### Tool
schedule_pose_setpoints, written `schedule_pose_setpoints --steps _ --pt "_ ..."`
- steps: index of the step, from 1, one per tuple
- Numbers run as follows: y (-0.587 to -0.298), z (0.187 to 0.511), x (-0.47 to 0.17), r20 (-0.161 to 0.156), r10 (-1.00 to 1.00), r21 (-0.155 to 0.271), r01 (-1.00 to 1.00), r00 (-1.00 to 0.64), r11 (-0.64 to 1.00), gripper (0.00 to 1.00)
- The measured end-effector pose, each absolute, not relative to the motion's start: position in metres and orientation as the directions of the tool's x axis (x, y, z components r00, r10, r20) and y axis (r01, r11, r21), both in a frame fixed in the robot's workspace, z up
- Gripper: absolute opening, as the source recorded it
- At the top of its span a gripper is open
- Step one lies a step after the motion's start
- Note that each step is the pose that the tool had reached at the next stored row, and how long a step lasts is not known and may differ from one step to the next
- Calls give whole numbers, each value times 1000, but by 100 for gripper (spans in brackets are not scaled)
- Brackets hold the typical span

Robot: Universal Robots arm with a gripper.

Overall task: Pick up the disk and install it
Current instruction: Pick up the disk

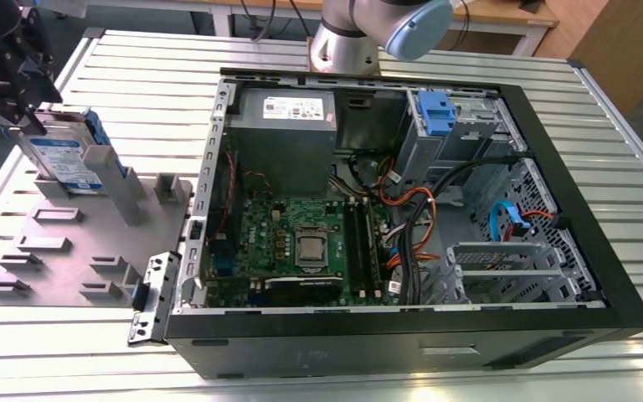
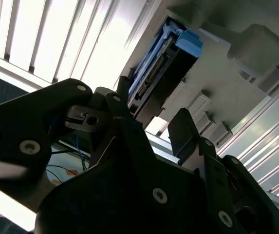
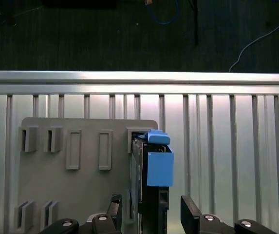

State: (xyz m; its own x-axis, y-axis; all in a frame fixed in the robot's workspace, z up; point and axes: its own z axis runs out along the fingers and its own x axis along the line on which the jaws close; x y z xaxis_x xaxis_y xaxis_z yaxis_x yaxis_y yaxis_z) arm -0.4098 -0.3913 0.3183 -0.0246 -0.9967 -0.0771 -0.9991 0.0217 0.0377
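Arm (image 1: 342, 46): a silver-grey round tube is seen, capped at the joint by a pale blue cover (image 1: 417, 29).
Gripper (image 3: 151, 202): a matt black body is made up of flat, angular plates.
Fingers (image 3: 190, 214): black, blunt-ended bars.
Screws (image 2: 159, 195): small round silver heads are set into the black plates.

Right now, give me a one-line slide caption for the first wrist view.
Open gripper straddles the disk standing on edge in a grey fixture plate on the slatted table.
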Motion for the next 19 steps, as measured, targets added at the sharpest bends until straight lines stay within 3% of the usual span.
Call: schedule_pose_setpoints --steps 19 --pt "-388 304 -410 -77 -997 38 -999 -6 3 59"
